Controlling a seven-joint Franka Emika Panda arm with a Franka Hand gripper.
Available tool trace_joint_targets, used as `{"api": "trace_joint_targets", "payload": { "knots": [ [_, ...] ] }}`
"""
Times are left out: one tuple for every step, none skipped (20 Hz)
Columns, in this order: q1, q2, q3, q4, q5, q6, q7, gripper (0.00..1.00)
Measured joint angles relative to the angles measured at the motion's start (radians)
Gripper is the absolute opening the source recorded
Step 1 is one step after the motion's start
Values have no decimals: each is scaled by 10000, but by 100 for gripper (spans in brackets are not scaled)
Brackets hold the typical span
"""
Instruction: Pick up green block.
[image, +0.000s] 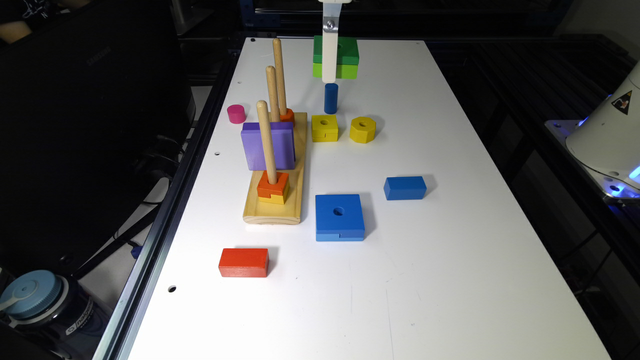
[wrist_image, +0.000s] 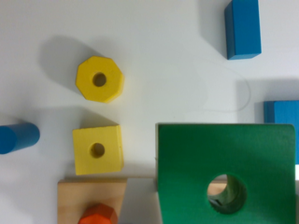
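Note:
The green block, dark green over lime green with a centre hole, hangs in the air over the middle of the white table. My gripper is shut on it, one white finger running down its near face. In the wrist view the green block looms large and close, well above the things on the table. Part of the wooden peg base shows through its hole.
Below stand a blue cylinder, a yellow square block and a yellow octagon. Three tall pegs rise from the wooden base, which carries purple and orange blocks. A blue square block, blue brick and red brick lie nearer.

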Motion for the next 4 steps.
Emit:
{"api": "trace_joint_targets", "payload": {
  "knots": [
    [0, -1, 0, 0, 0, 0, 0, 0],
    [0, -1, 0, 0, 0, 0, 0, 0],
    [0, -1, 0, 0, 1, 0, 0, 0],
    [0, -2, 0, 0, 1, 0, -1, 0]
  ]
}}
